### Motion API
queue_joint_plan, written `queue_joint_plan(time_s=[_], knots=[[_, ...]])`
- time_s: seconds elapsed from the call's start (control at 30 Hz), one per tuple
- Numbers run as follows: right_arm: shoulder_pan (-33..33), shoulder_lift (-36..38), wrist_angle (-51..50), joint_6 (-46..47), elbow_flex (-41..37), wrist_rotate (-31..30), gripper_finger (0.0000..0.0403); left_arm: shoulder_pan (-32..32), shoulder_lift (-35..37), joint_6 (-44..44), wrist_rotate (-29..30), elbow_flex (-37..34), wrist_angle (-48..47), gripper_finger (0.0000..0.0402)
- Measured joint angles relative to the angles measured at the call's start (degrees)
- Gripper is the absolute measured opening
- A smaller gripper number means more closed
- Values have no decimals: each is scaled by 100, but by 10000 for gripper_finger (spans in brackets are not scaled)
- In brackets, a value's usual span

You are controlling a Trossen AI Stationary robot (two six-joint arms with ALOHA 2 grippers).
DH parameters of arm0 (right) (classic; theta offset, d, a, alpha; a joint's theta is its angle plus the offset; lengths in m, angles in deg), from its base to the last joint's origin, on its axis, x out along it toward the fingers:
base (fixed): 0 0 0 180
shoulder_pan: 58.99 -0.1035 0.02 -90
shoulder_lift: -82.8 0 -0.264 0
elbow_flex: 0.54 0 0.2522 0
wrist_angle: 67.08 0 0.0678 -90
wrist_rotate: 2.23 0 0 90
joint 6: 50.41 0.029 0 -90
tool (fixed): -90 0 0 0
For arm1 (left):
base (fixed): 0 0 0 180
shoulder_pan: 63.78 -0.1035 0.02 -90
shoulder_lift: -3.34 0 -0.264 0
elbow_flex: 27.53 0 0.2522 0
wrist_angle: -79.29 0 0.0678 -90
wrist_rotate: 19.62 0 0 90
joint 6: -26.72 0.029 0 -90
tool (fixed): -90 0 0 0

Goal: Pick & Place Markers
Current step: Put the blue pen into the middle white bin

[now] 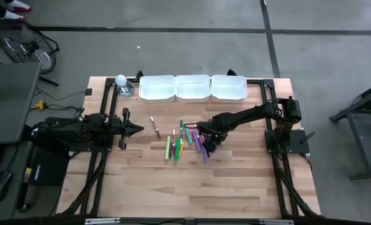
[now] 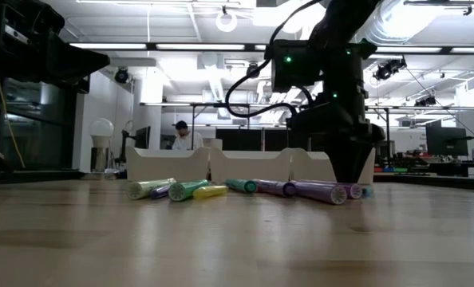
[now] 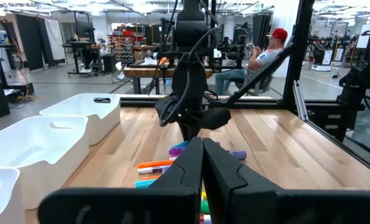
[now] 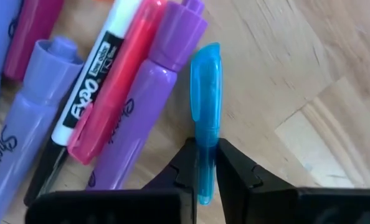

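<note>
Right hand [image 4: 205, 163] clamped across a slim translucent blue plastic marker [image 4: 207, 93], low on the pale wooden surface [image 4: 334, 74].

Pinched near one end of the barrel, most of the length jutting ahead of the fingers [image 4: 184, 163]; likely light, stiff and slick, so apt to pivot or slip unless held closer to the middle and square across. Just beside that grip: a fat purple marker [image 4: 151, 106], a red-pink marker [image 4: 119, 81] and a white-barrelled black-printed dry-erase marker [image 4: 88, 93], packed side by side, easily nudged and prone to roll. Farther out, the loose spread of coloured markers [image 1: 184, 142], then three white rectangular plastic trays [image 1: 193, 87] at the far edge. Well apart across the surface, left hand [image 1: 140, 129] raised and idle, fingers pressed together, grasping nothing.
</note>
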State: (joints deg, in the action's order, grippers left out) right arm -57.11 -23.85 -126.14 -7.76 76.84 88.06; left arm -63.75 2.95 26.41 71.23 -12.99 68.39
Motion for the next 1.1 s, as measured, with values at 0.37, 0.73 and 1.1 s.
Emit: queue_joint_plan(time_s=[0.37, 0.73, 1.1], knots=[[167, 6, -70, -502, 100, 168, 24, -1, 2, 2, 0, 0, 0, 1], [237, 4, -70, -724, 118, 318, 24, -1, 1, 0, 1, 0, 0, 1], [416, 316, -78, -1020, 127, 407, 24, -2, 1, 0, 1, 0, 0, 1]])
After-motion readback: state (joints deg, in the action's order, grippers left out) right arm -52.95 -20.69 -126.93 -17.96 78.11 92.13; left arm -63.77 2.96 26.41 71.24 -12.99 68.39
